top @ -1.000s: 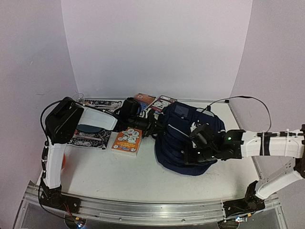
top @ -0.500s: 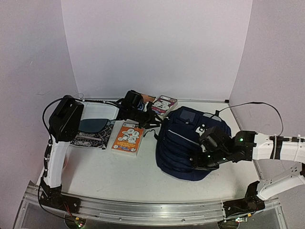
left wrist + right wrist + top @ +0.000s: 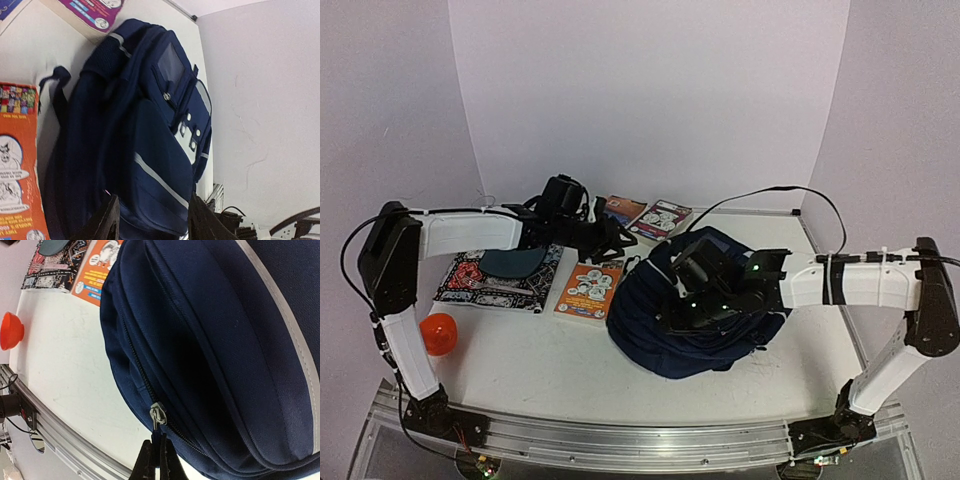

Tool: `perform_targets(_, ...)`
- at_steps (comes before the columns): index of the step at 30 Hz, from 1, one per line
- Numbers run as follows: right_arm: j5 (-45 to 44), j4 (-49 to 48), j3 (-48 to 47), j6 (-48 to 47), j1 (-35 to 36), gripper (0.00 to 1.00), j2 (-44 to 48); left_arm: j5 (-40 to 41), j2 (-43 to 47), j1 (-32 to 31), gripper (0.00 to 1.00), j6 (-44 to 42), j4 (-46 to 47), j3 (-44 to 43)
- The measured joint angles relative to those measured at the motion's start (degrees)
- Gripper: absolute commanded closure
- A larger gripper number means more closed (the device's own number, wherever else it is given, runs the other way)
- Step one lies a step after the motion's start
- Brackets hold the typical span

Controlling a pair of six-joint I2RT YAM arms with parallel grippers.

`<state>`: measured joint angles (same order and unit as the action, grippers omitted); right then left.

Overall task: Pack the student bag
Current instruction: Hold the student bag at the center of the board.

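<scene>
Student bag (image 3: 660, 345) is soft and floppy. Right gripper (image 3: 159, 450) pinches its zip pull (image 3: 157, 415), a good handle; left gripper (image 3: 152, 200) is open.

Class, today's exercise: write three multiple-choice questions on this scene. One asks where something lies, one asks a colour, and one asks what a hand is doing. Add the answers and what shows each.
1. Where is the ball?
A) at the far right of the table
B) near the table's left edge
C) against the back wall

2. What colour is the backpack?
A) red
B) green
C) dark blue

3. What is the right hand doing?
A) hanging open over the table
B) pinching the backpack's zip pull
C) lifting a cup

Answers:
1 B: the top view shows it at the left, away from the wall.
2 C: the fabric is dark blue with pale stripes.
3 B: the right wrist view shows it closed on the pull.
</scene>
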<state>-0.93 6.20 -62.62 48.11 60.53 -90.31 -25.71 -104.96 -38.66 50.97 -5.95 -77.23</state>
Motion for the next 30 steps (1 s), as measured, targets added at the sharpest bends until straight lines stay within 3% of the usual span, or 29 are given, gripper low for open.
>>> perform_targets(8, 0.31, -1.62, -2.47, -1.17, 0.29, 1.00, -3.68, 3.48, 4.96, -8.55, 0.52, 5.08, 0.43, 9.25)
perform_targets(14, 0.31, -1.86, -3.02, -1.41, 0.33, 1.00, -4.68, 8.94, 8.20, -8.98, 0.51, 9.87, -0.50, 15.25)
perform_targets(26, 1.04, -2.04, -3.75, -1.61, 0.33, 1.00, -5.46, 8.88, 6.96, -10.58, 0.53, 12.57, 1.40, 15.14)
perform_targets(30, 1.07, -2.02, -3.75, -1.64, 0.33, 1.00, -5.46, 8.90, 5.97, -11.85, 0.62, 13.58, 1.74, 15.12)
